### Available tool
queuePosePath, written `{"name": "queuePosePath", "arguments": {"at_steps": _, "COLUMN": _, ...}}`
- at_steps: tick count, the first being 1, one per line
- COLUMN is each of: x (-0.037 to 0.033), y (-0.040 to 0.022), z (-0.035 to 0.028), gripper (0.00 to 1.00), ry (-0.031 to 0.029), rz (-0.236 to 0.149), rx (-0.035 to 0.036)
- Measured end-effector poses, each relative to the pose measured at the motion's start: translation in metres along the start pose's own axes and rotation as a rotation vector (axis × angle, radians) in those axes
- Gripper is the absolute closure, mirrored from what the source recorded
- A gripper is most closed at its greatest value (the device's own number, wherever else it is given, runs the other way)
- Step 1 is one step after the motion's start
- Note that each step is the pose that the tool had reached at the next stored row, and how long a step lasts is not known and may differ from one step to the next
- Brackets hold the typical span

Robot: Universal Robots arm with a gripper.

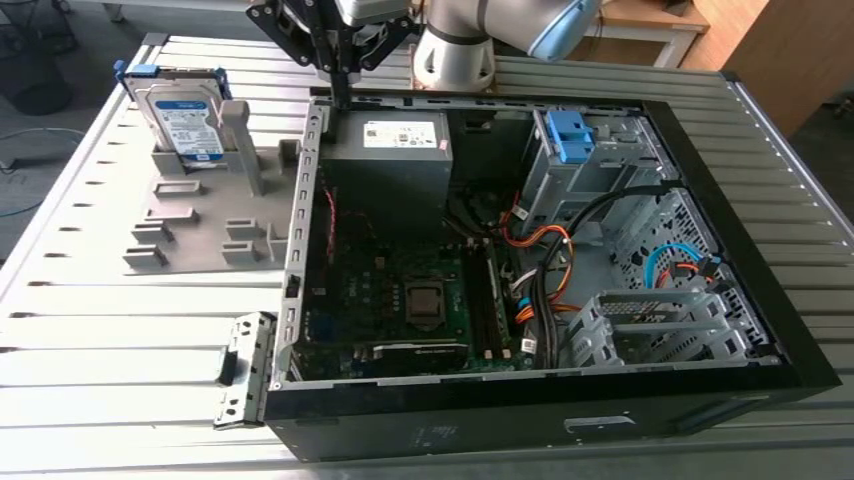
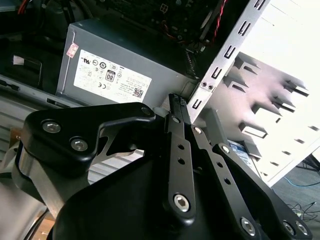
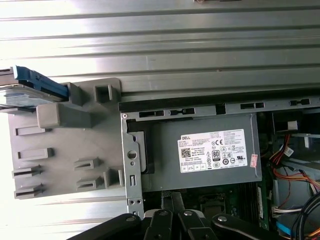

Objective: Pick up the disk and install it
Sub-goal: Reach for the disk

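Observation:
The disk (image 1: 182,117) is a silver drive with a white-and-blue label in a blue bracket. It stands on edge in a grey holder (image 1: 200,225) on the table, at the exterior view's far left. In the first wrist view the disk (image 3: 31,88) shows edge-on beside the holder (image 3: 65,145). My gripper (image 1: 339,98) hangs above the far wall of the open computer case (image 1: 534,400), by the grey power-supply box (image 1: 390,150). It is to the exterior view's right of the disk and apart from it. The fingers (image 2: 177,102) are together and hold nothing.
The case lies open with its motherboard (image 1: 400,290), cables and a metal drive cage (image 1: 594,165) carrying a small blue latch piece (image 1: 569,135). A ribbed metal table (image 1: 107,340) surrounds it. The holder has several bare slots and posts.

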State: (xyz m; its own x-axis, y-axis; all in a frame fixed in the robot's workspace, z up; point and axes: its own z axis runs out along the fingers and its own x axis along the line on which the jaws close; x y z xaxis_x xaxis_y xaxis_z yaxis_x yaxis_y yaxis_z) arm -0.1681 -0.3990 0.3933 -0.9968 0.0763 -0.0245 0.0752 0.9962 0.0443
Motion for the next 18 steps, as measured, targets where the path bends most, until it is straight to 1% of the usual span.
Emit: {"name": "queuePosePath", "arguments": {"at_steps": 18, "x": 0.0069, "y": -0.0005, "z": -0.0002, "gripper": 0.89, "ry": 0.0001, "rz": 0.0, "rx": 0.0}}
